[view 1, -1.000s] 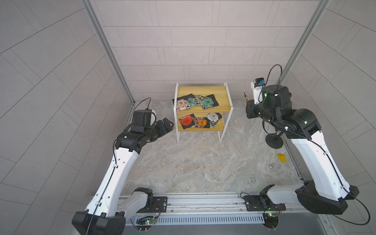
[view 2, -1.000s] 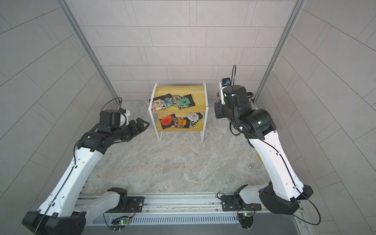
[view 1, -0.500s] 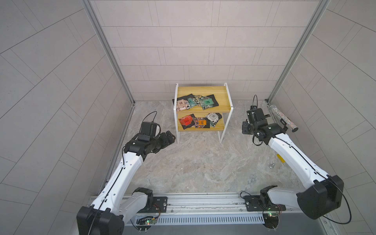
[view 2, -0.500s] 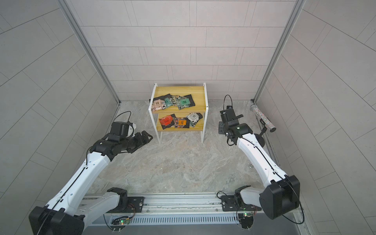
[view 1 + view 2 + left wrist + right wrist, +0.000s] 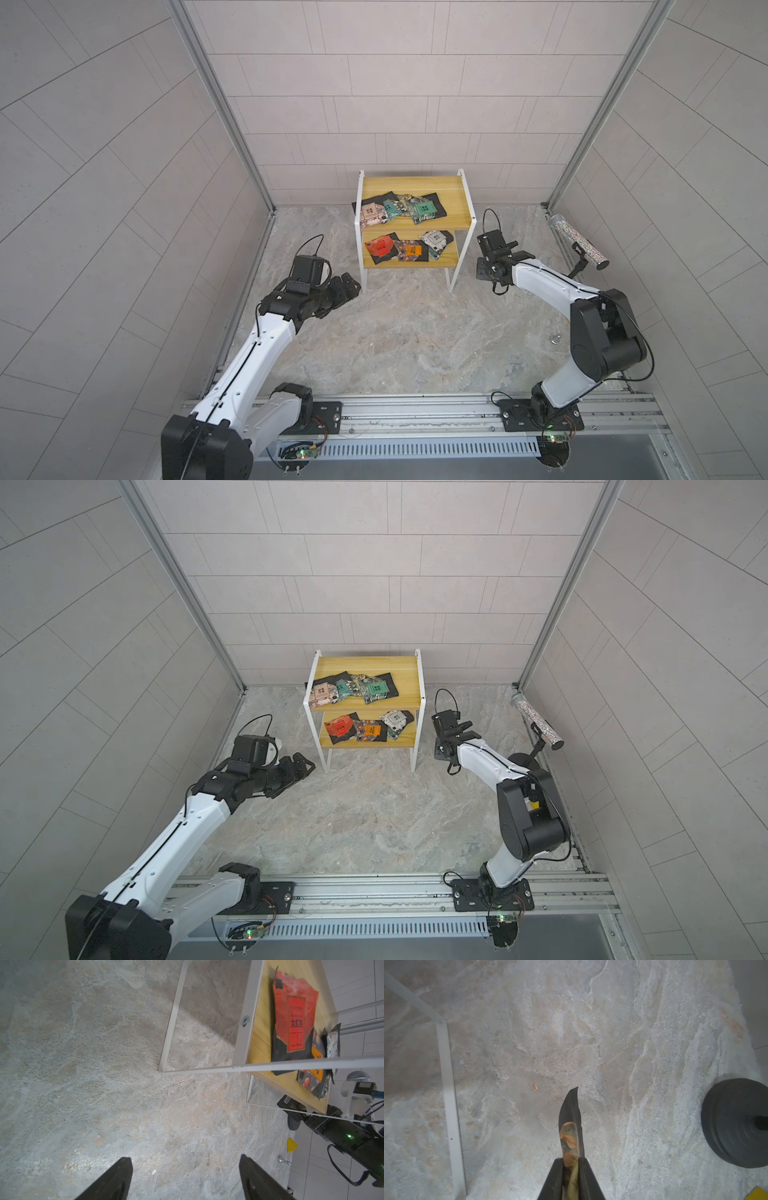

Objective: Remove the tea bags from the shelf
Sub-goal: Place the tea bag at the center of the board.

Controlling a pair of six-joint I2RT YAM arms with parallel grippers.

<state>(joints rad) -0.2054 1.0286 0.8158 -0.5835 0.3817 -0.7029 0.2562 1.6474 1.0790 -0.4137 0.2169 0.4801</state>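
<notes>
Right gripper [image 5: 571,1162] pinches a tea bag [image 5: 569,1113] edge-on between nearly closed jaws, beside the shelf [image 5: 446,1076].

In the left wrist view, the red tea bag [image 5: 295,1012] on the shelf [image 5: 259,1028] is carrying a red label with a column of large black Chinese characters; the top two are reading 大红, the third is looking like 袍; the finer lines around them are coming out too small to read; the orange tea bag [image 5: 318,1056] is showing black characters cut off by the shelf's frame; a barcode sticker [image 5: 287,1099] is sitting on a black housing [image 5: 291,1105] past the shelf, its digits unreadable; in both top views the upper tea bags [image 5: 399,208] are showing print too small to read.
</notes>
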